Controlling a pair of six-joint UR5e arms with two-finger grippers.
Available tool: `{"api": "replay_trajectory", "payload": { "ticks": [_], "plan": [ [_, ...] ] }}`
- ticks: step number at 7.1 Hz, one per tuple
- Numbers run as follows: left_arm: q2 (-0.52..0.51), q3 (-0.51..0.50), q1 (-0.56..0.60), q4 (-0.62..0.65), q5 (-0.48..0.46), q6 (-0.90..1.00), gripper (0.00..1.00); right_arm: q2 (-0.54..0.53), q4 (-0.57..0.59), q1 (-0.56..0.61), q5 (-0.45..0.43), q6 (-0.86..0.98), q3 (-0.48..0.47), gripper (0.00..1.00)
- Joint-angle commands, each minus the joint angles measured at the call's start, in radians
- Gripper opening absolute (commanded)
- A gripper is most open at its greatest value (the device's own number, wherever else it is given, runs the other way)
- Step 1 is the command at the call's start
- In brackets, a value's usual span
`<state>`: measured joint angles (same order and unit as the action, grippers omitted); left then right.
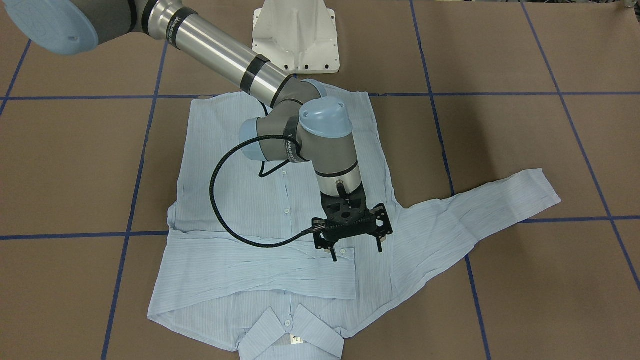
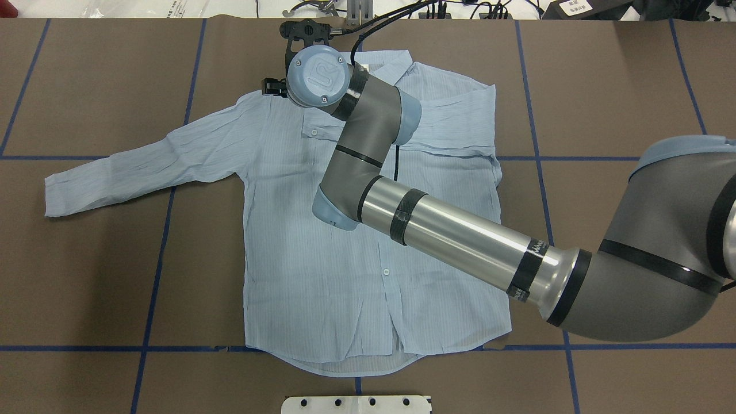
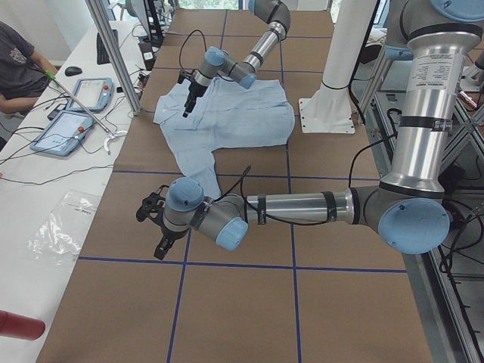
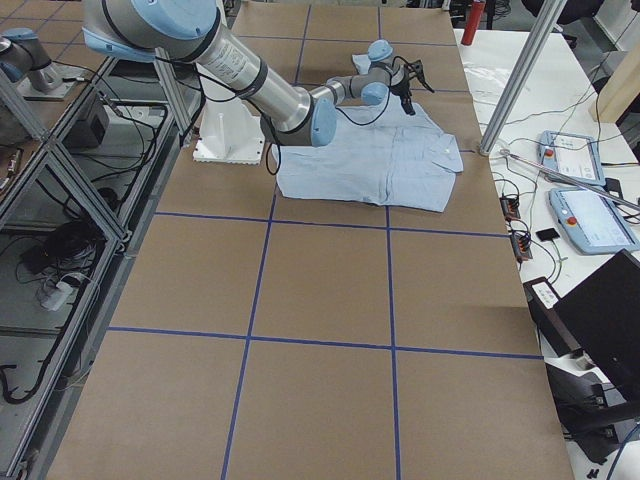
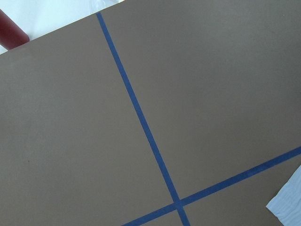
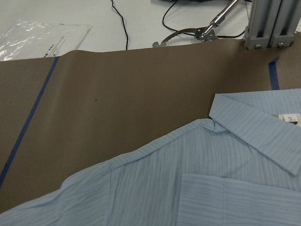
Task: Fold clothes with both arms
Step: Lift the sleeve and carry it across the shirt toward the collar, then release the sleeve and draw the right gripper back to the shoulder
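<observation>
1. Exterior front-facing view: the shirt point(image 1: 260, 200) lies flat on the table point(image 1: 500, 150), one sleeve point(image 1: 260, 272) folded in.
2. The right gripper point(image 1: 356, 254) hangs above it, spread wide, holding nothing.
3. The left gripper point(image 3: 155, 231) is open and empty. The other sleeve point(image 1: 490, 200) needs folding next.

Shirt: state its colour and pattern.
The shirt is pale blue with fine stripes, clearest in the right wrist view.

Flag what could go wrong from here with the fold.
1. The right claw, open, hangs well clear over the folded sleeve; moving off should not snag or undo that fold.
2. The other sleeve lies spread out, and the left claw is over the table away from the shirt, so folding it may drag the body askew.
</observation>
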<state>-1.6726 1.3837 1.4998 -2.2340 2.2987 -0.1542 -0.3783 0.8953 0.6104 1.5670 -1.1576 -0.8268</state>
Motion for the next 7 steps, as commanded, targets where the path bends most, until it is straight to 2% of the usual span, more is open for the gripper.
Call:
{"api": "replay_trajectory", "payload": {
  "ticks": [1, 2, 3, 4, 5, 6, 7],
  "plan": [
    [0.036, 0.004, -0.097, -0.196, -0.036, -0.326, 1.0, -0.11, 0.248, 0.047, 0.118, 0.025, -0.272, 1.0],
    [0.075, 0.008, -0.177, -0.331, -0.094, -0.513, 1.0, -0.163, 0.326, 0.06, 0.158, 0.027, -0.363, 1.0],
    [0.103, 0.05, -0.278, -0.363, -0.185, -0.713, 1.0, -0.235, 0.437, 0.096, 0.238, 0.029, -0.485, 1.0],
    [0.175, 0.145, -0.38, -0.363, -0.296, -0.855, 1.0, -0.316, 0.57, 0.141, 0.308, 0.041, -0.638, 1.0],
    [0.259, 0.252, -0.47, -0.362, -0.339, -1.01, 0.98, -0.434, 0.694, 0.15, 0.317, 0.155, -0.831, 1.0],
    [0.307, 0.315, -0.542, -0.334, -0.414, -1.092, 0.95, -0.518, 0.779, 0.167, 0.318, 0.233, -0.957, 1.0],
    [0.307, 0.313, -0.603, -0.313, -0.486, -1.138, 0.93, -0.584, 0.795, 0.192, 0.349, 0.286, -1.009, 1.0]
  ]
}}
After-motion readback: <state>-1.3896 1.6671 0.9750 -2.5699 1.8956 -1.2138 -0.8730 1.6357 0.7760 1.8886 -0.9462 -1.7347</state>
